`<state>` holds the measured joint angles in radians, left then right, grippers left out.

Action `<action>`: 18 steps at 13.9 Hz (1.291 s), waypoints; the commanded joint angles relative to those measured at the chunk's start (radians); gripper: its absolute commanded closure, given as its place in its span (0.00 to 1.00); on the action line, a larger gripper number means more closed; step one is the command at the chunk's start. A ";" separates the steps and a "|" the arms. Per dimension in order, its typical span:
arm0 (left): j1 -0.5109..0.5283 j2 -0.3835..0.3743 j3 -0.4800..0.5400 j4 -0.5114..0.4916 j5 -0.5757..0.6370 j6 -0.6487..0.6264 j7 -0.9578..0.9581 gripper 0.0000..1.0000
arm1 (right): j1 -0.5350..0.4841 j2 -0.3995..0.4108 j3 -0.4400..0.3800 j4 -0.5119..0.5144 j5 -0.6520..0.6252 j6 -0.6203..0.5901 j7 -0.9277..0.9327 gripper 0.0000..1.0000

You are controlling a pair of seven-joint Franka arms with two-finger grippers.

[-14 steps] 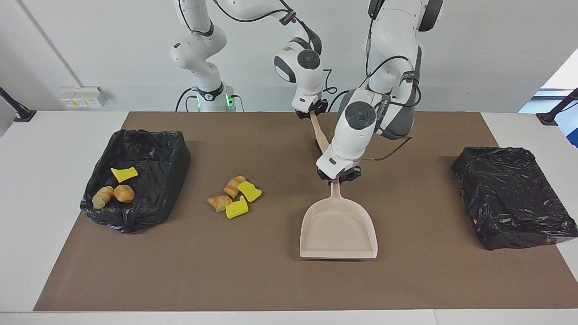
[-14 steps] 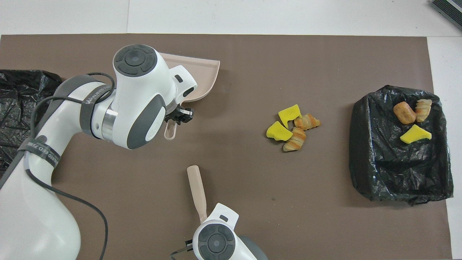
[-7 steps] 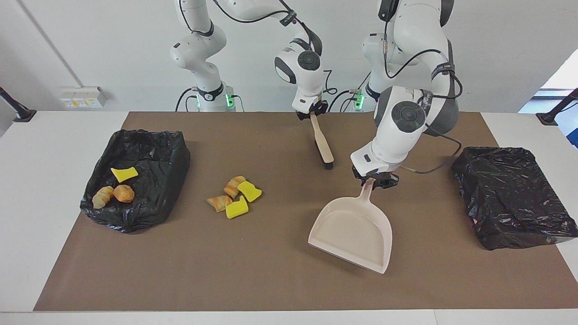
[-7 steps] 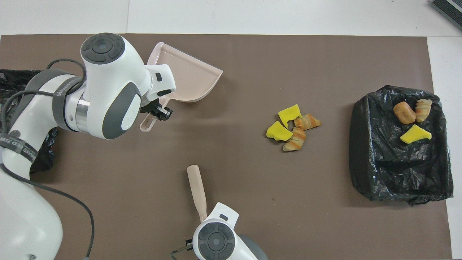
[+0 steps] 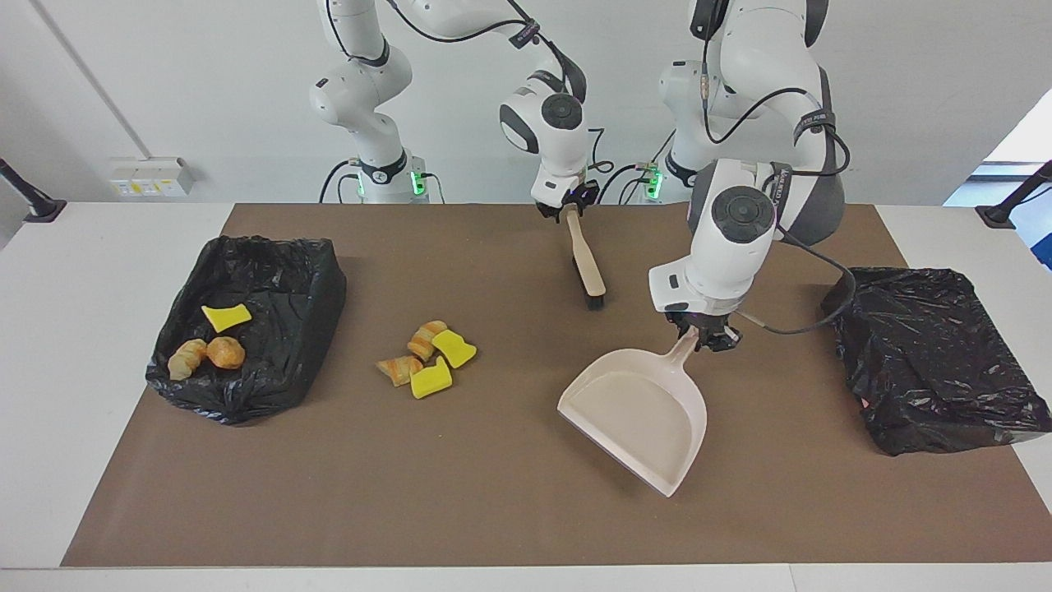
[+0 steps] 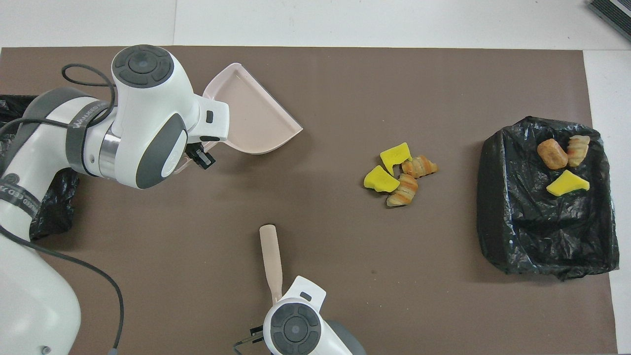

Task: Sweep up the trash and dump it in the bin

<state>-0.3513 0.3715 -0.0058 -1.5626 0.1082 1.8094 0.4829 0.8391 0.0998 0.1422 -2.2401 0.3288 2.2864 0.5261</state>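
Left gripper [image 5: 703, 335] pinched on the handle of the dustpan [image 5: 637, 415]; the pan spreads toward 7 o'clock, facing view. Right gripper [image 5: 567, 210] at the brush [image 5: 588, 263] handle top; grip cannot be told. Loose trash [image 5: 426, 358], four chunks, lies at 9 o'clock of the left gripper, well apart. Open bin [image 5: 308, 312], further toward 9, holds three chunks [image 5: 209, 341]. Second bin [image 5: 929, 353] at 3 o'clock, contents hidden. Arm strap [image 6: 86, 121] reads WANKEED, rest unclear.

Only partly legible white lettering on a grey band [image 6: 84, 129] around the left arm; exact wording cannot be made out.
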 commanded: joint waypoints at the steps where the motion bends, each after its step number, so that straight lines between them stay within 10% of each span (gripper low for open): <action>1: 0.003 -0.006 -0.005 0.006 0.022 -0.018 0.016 1.00 | 0.001 0.008 0.001 0.010 0.018 0.018 -0.021 0.12; 8: 0.020 -0.011 -0.005 -0.003 0.044 -0.041 0.163 1.00 | -0.006 0.024 -0.001 0.046 0.007 0.013 -0.020 0.16; 12: 0.020 -0.020 -0.005 -0.023 0.082 -0.036 0.198 1.00 | -0.006 0.024 -0.003 0.046 0.001 0.013 -0.020 0.98; 18: 0.020 -0.026 -0.005 -0.034 0.094 -0.039 0.207 1.00 | -0.029 0.020 -0.003 0.057 0.001 0.010 -0.051 1.00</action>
<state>-0.3406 0.3714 -0.0031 -1.5673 0.1806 1.7735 0.6803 0.8204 0.1146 0.1346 -2.1939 0.3276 2.2874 0.5033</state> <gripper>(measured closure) 0.687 0.727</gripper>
